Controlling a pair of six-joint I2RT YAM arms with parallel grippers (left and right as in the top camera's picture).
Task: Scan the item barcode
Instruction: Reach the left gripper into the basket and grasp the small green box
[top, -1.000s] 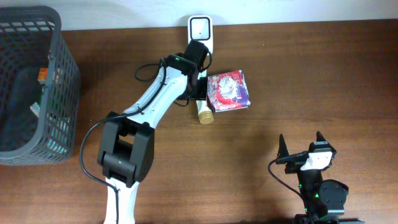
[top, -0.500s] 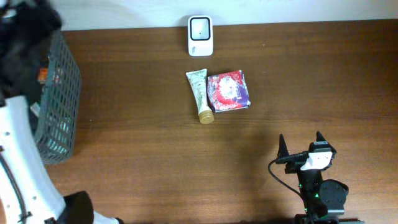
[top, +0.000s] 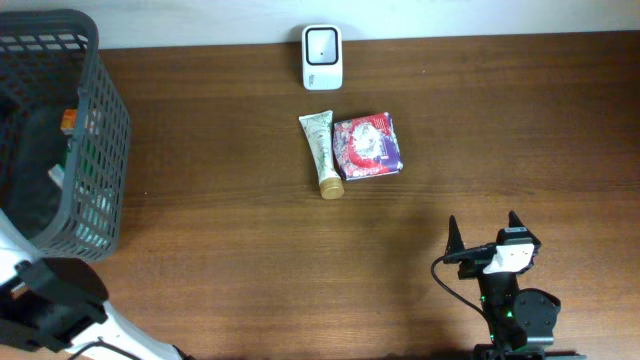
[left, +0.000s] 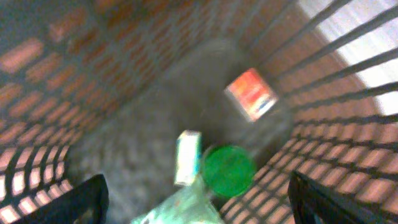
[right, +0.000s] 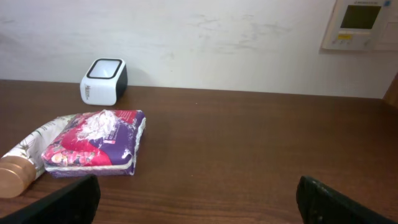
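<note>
The white barcode scanner (top: 322, 45) stands at the table's back edge, also seen in the right wrist view (right: 104, 81). In front of it lie a cream tube with a gold cap (top: 321, 153) and a red-and-purple packet (top: 367, 146), side by side. My left gripper (left: 199, 202) hangs open inside the grey basket (top: 100, 110), nothing between its fingers. Below it are a green lid (left: 228, 170), an orange box (left: 251, 94), a small white-and-green box (left: 186, 157) and a clear bag (left: 180, 210). My right gripper (top: 485, 232) stands open near the front right, empty.
The basket fills the far left of the table, its mesh walls (left: 348, 74) close around my left gripper. A wall thermostat (right: 362, 23) shows behind the table in the right wrist view. The packet (right: 96, 142) and tube (right: 25, 158) lie left of my right gripper.
My left arm has swung from the tube by the scanner across to the basket at the left, its jaws now wide. The tube stays beside the packet. The right arm has not moved.
</note>
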